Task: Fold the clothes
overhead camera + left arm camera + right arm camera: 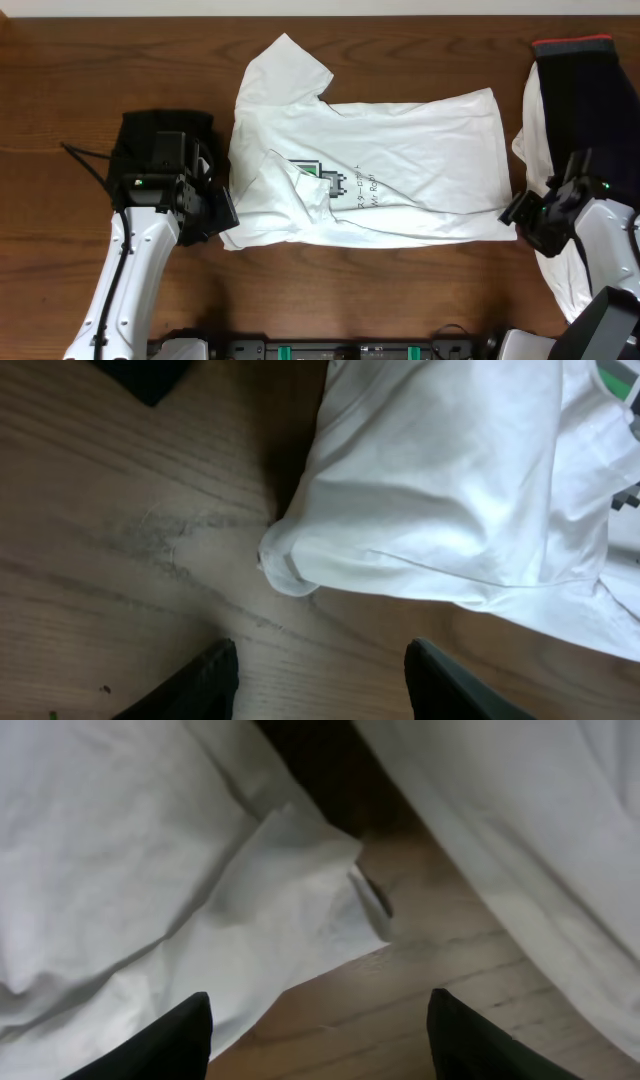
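Note:
A white T-shirt [400, 160] with a small green and black print lies spread on the wooden table, one sleeve folded in over the chest. My left gripper [226, 222] is open and empty just off the shirt's near left corner [285, 560]. My right gripper [515, 212] is open and empty at the shirt's near right corner [330, 890]. In the left wrist view the fingers hover over bare wood with the white cloth just ahead.
A black garment [165, 135] lies behind my left arm. At the right edge lies a dark garment with a red band [585, 90] over more white cloth [570, 270], which also shows in the right wrist view [520, 850].

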Motion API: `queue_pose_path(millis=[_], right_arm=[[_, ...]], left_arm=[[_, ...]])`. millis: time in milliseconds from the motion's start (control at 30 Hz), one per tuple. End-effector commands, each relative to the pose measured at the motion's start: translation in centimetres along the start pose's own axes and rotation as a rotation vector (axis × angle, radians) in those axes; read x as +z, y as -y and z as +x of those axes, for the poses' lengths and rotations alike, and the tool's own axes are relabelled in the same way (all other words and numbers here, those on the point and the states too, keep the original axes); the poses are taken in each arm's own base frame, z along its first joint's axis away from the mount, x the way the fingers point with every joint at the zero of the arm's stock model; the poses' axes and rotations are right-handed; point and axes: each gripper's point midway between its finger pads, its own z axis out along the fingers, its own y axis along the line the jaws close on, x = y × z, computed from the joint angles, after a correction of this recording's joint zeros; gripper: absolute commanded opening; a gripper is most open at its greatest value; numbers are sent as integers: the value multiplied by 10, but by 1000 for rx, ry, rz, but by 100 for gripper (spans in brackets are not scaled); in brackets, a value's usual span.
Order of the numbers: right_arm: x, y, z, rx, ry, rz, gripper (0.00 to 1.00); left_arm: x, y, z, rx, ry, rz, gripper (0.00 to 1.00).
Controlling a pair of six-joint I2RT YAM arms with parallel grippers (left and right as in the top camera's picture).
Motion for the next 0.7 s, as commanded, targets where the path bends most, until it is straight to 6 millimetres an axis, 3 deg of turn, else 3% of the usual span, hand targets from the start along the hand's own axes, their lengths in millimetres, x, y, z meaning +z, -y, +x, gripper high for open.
queue_pose_path(millis=[0,333,500,667], right_arm=[[-2,3,-5,7,11,7,67],[1,3,-2,7,2,5,63],[21,11,7,33,5,12,47],[26,9,0,31,47,-3,44]], left_arm=[[-6,5,-2,8,7,29,56],[-26,48,-12,54,26,244,54],[-35,52,-21,75,60,256,54],[-35,53,-23,81,71,259,54]])
